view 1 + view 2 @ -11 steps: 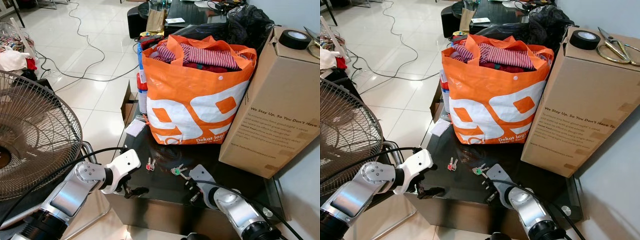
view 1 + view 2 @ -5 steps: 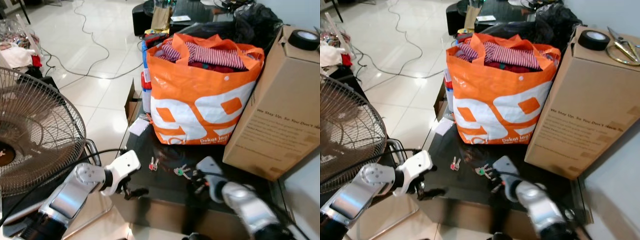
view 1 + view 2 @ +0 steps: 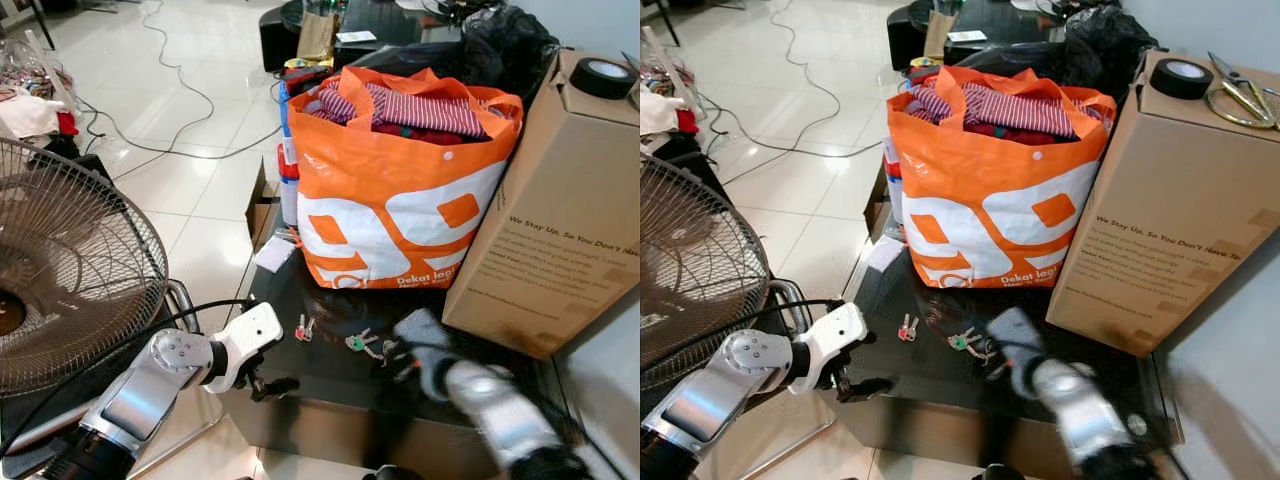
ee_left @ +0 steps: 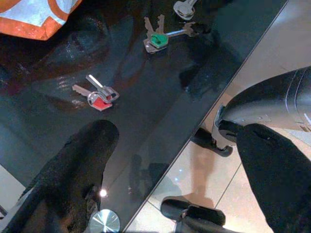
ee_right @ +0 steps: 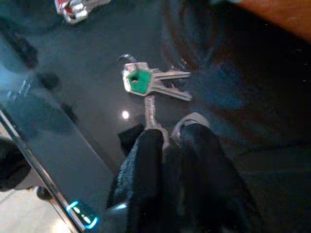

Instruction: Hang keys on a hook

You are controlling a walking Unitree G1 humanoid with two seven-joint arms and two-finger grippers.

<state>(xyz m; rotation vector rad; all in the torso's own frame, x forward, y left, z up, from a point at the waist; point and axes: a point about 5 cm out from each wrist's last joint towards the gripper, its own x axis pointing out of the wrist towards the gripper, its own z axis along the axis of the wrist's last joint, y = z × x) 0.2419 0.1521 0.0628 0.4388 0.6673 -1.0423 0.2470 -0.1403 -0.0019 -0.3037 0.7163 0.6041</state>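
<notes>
Green-tagged keys (image 3: 357,342) lie on the dark glass tabletop (image 3: 330,375) just ahead of the blurred right tool (image 3: 398,362), while the right wrist view shows its fingers (image 5: 146,145) above the keys, and the left tool (image 4: 180,160), fingers apart, hovers beside red-tagged keys (image 4: 97,95).
</notes>
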